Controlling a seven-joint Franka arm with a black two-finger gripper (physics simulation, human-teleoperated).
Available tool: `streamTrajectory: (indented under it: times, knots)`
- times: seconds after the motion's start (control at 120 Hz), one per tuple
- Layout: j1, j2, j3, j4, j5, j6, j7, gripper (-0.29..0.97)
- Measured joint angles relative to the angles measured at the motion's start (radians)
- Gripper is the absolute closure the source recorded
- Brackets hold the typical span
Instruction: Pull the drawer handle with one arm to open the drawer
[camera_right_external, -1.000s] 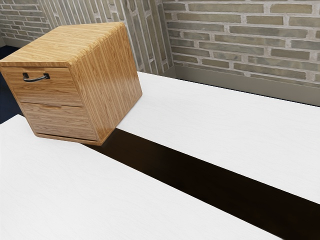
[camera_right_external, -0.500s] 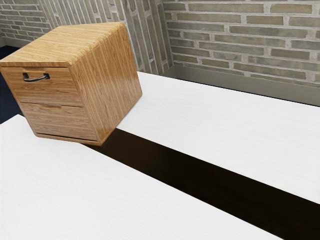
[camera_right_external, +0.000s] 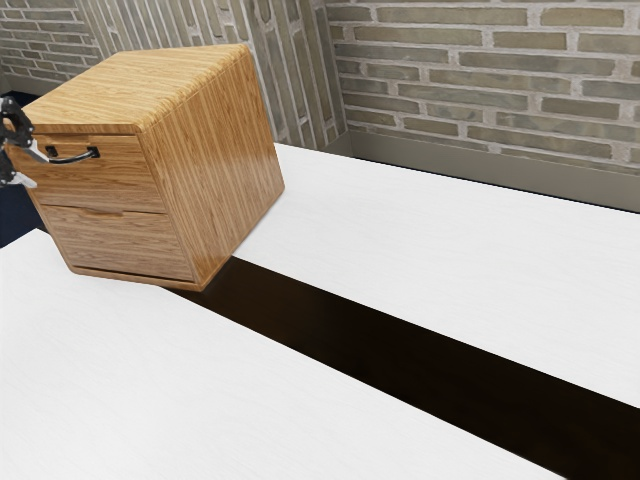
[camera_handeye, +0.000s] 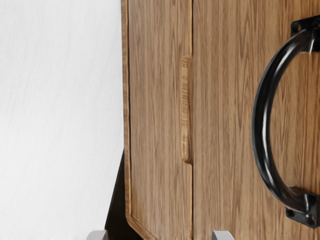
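Drawer handle (camera_right_external: 72, 154) sits just beside the claw (camera_right_external: 22, 162), which is spread wide and holds nothing.

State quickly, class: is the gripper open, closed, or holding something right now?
Gripper: open, holding nothing, beside the drawer handle but not around it.

A white counter (camera_right_external: 450, 250), split by a dark strip (camera_right_external: 400, 360) running diagonally, carries one wooden drawer cabinet (camera_right_external: 160, 150), upright, its base across the strip, at the exterior view's left.
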Motion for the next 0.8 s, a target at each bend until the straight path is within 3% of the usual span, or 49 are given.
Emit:
streamTrajectory:
  times: [0.158, 0.492, 0.8]
  knots:
    - [-0.029, 0.004, 0.034, 0.033, 0.005, 0.023, 0.019, 0.46]
    - [0.118, 0.003, 0.016, 0.026, -0.005, 0.046, 0.044, 0.46]
    - [0.029, 0.039, -0.012, 0.022, -0.021, 0.049, 0.048, 0.47]
